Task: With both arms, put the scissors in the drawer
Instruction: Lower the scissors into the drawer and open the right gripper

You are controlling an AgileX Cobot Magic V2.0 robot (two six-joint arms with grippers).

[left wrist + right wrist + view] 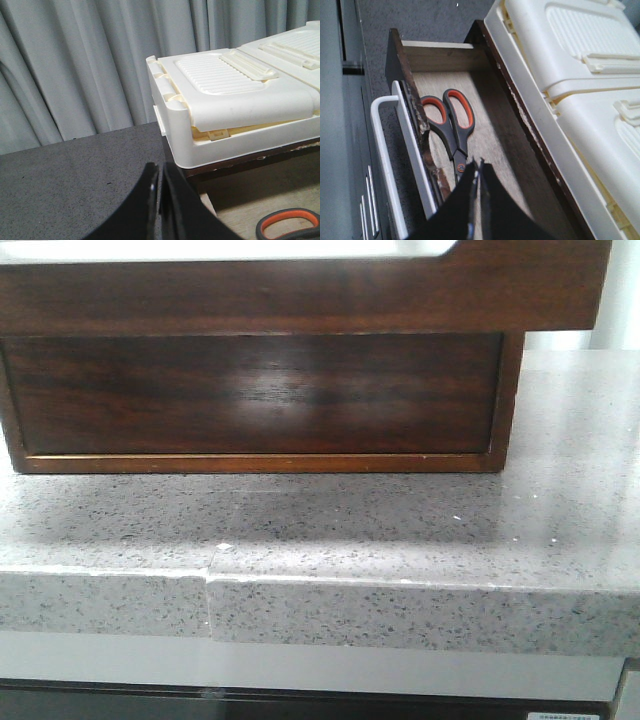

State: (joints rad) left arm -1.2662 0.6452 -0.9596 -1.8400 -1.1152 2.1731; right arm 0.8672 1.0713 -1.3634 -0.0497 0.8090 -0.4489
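Front view close on the drawer (255, 395) face; both wrist views above, sharing scissors (451, 125).

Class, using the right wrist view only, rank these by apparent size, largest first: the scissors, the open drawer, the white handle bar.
1. Drawer
2. White handle bar
3. Scissors

The handle sits nearer the camera, so its lead over the scissors is unsure.

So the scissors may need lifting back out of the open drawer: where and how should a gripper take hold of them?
Probably from above, across the grey handles just below the orange-lined finger loops, where the scissors are narrowest. They lie flat on the floor of the drawer, loops toward its far end, close to its front wall, so a side approach looks blocked. The right gripper hangs over the blades, jaws together.
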